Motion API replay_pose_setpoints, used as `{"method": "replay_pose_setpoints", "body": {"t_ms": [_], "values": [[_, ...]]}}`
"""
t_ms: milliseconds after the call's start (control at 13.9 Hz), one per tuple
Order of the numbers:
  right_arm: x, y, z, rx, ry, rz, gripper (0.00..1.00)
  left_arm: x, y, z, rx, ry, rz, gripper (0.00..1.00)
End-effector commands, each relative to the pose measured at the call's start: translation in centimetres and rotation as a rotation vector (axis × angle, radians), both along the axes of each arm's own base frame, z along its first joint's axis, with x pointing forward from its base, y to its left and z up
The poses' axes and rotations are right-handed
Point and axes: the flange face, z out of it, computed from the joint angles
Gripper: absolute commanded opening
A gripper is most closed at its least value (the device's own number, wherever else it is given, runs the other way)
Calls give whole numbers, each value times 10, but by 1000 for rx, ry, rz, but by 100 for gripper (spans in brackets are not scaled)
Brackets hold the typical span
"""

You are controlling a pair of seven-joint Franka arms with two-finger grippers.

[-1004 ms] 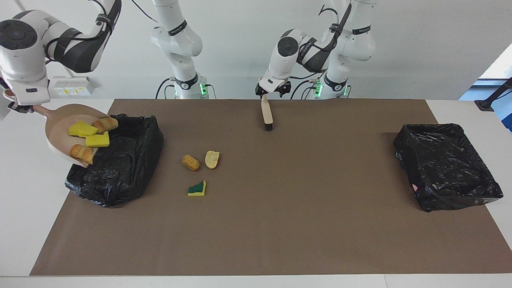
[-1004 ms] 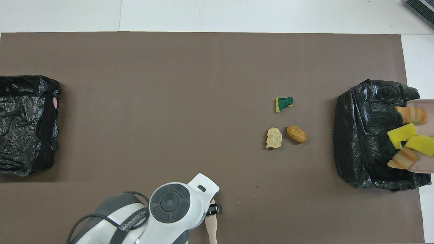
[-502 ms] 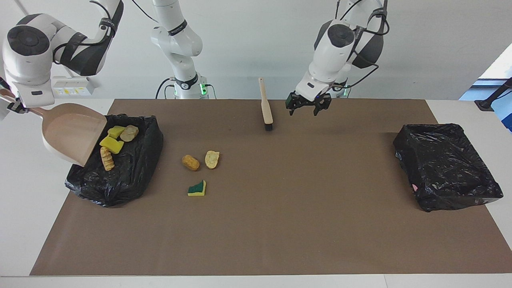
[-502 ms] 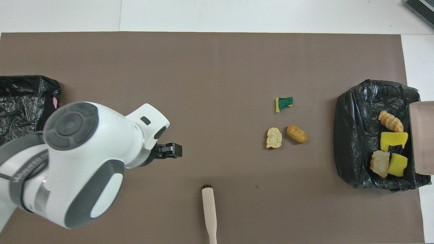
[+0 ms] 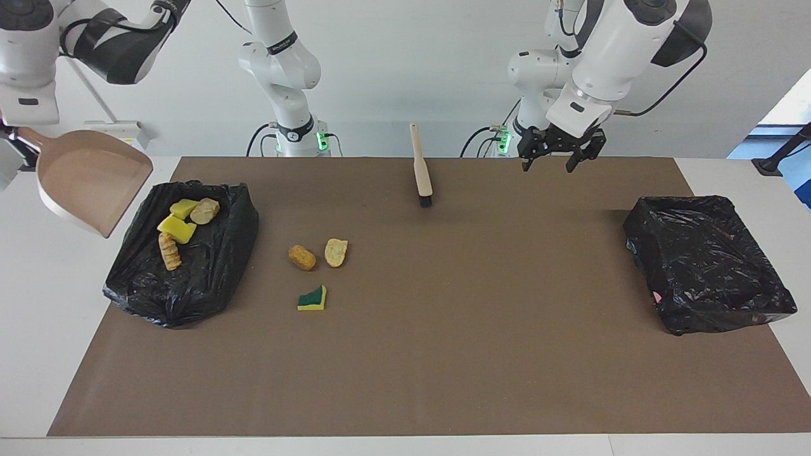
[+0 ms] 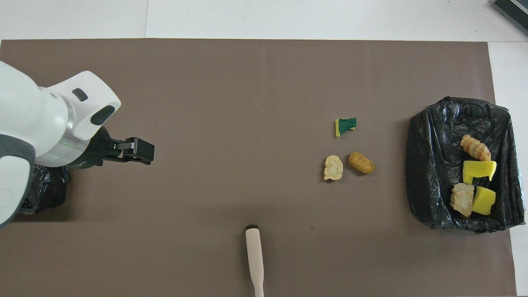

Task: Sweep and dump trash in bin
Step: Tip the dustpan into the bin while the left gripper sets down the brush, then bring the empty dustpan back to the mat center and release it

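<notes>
Black plastic lines the bin [image 5: 209, 253] at the right arm's end, holding four scraps [image 5: 180, 225]; three pieces of trash [image 5: 317, 269] lie loose on the brown mat beside it. The right gripper [image 5: 12, 136], out beyond the bin's outer side, pinches the empty beige plastic dustpan [image 5: 89, 180]; the left gripper [image 5: 557, 152], fingers spread, hangs empty over the mat. With the beige brush [image 5: 421, 174] lying unheld nearer the robots, the remainder risks staying unswept, or scattering under a hurried stroke.

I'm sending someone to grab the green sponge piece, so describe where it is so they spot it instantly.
Start at the black bin holding four scraps, at the right arm's end. Three scraps lie on the brown mat beside it. The green-and-yellow sponge piece is farthest from the robots, the only green one.
</notes>
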Motion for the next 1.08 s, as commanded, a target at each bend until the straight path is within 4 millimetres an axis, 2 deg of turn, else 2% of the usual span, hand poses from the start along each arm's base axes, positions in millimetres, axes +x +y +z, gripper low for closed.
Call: {"method": "replay_pose_setpoints", "body": {"t_ms": [0, 72, 143, 287, 502, 645, 789, 932, 1004], "values": [[-12, 26, 24, 107, -94, -81, 0, 9, 32, 26, 55, -13, -69, 100], [-10, 46, 19, 119, -113, -178, 0, 9, 38, 27, 74, -11, -94, 100], [-9, 76, 14, 131, -133, -278, 0, 9, 48, 27, 75, 3, -86, 100], [-16, 125, 15, 171, -245, -498, 0, 14, 58, 46, 65, -31, -70, 100], [-6, 220, -8, 213, -335, -771, 0, 23, 91, 50, 60, -38, -61, 100], [4, 279, -29, 274, -353, -959, 0, 22, 97, 49, 60, -18, -88, 100], [15, 328, -46, 311, -368, -1050, 0, 21, 111, 50, 59, -11, -62, 100], [26, 375, -63, 375, -341, -1067, 0, 18, 117, 50, 66, 7, -58, 100], [33, 402, -74, 399, -348, -1143, 0, 17, 118, 50, 68, 5, -76, 100]]}}
